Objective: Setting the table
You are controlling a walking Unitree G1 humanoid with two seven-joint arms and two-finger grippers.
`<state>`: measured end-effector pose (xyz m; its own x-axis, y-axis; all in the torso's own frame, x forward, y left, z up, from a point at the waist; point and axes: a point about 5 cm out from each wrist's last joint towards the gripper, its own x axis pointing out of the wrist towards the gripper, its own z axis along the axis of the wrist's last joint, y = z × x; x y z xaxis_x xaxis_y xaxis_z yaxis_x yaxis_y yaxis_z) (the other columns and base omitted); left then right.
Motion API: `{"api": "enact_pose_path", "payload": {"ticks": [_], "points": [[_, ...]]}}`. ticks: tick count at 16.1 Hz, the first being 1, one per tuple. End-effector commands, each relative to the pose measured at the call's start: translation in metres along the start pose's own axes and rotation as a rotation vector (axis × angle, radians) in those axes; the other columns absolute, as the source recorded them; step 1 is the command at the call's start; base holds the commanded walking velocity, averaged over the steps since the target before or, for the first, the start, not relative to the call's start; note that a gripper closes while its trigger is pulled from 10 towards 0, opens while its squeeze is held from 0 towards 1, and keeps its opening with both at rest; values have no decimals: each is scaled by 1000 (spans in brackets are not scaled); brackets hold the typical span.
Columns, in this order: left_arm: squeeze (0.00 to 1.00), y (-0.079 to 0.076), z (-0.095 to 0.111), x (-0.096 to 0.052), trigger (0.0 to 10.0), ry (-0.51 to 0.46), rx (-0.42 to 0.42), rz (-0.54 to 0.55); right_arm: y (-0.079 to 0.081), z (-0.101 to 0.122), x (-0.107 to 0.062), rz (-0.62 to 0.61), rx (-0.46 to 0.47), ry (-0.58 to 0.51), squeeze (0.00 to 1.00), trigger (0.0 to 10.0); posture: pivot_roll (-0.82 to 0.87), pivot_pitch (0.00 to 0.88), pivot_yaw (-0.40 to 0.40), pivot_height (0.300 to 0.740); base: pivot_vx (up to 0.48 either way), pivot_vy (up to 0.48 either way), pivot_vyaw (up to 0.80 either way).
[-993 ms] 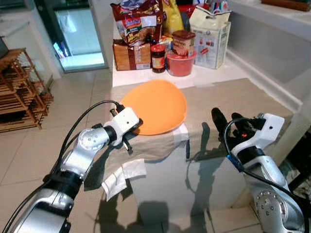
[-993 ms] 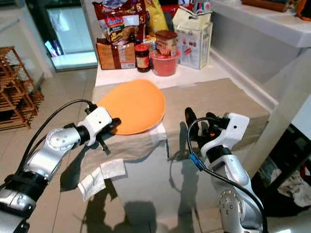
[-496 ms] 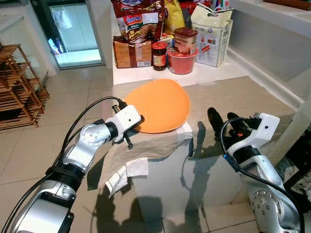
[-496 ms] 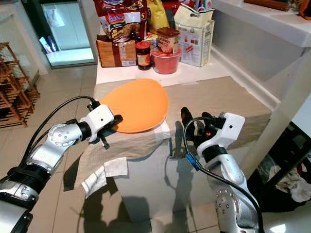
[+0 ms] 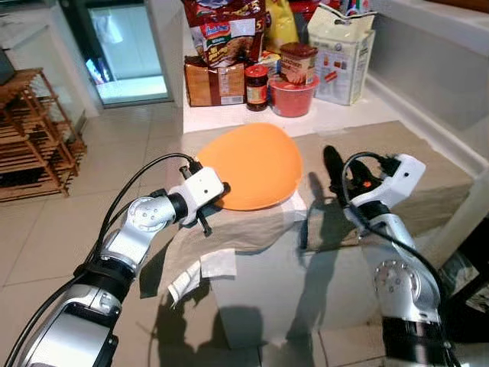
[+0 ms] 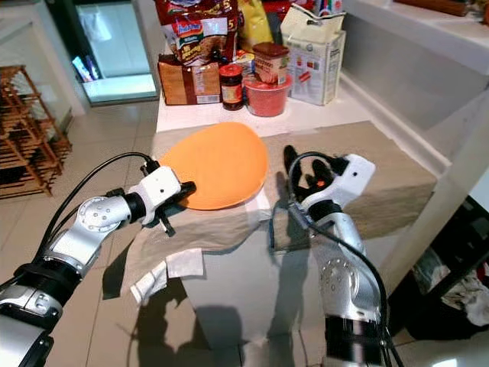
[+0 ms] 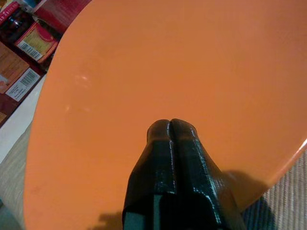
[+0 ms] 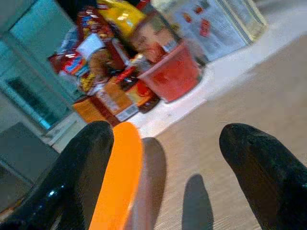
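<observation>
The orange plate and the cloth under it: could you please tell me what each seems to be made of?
The orange plate looks like plastic, possibly melamine: one even colour, smooth, with a soft satin sheen and no glaze glare. The left gripper has its fingers shut near its rim. The cloth looks like coarse woven fabric, perhaps linen or burlap: matte beige, with a visible weave and soft folds at the table edge.

At the far end of the counter you see a red tub (image 5: pixel 291 98), a dark jar (image 5: pixel 257 77) just beside it, a brown box (image 5: pixel 213 82) and a white carton (image 5: pixel 341 53). Snack bags (image 5: pixel 224 32) stand behind them. To your left, a wooden rack (image 5: pixel 30 134) stands on the tiled floor (image 5: pixel 46 229).
</observation>
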<state>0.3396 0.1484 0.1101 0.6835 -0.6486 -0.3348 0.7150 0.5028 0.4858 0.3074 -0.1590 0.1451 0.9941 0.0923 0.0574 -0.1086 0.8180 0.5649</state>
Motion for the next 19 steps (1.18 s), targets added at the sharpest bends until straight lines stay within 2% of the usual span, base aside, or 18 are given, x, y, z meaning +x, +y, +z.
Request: {"api": "enact_pose_path", "payload": {"ticks": [1,5,8,10,16,19], "points": [[0,-41,-63,-17,10000,278,-100,-150,-1,-2,7,-23,54,-4,0,10000,62,9,40,740,0,0,0],[0,-40,-63,-19,10000,281,-102,-153,2,-13,20,1,102,36,0,10000,74,13,40,740,0,0,0],[0,-41,-63,-19,10000,274,-105,-154,16,-17,29,75,133,68,0,10000,82,16,33,740,0,0,0],[0,-42,-61,-19,10000,266,-109,-157,22,-29,35,102,154,107,0,10000,86,20,33,740,0,0,0],[0,-47,-59,-17,10000,254,-118,-170,22,-44,47,92,206,181,0,10000,86,19,33,740,0,0,0],[0,-52,-55,-14,10000,232,-131,-174,35,-51,51,160,214,212,0,10000,92,20,25,740,0,0,0]]}}
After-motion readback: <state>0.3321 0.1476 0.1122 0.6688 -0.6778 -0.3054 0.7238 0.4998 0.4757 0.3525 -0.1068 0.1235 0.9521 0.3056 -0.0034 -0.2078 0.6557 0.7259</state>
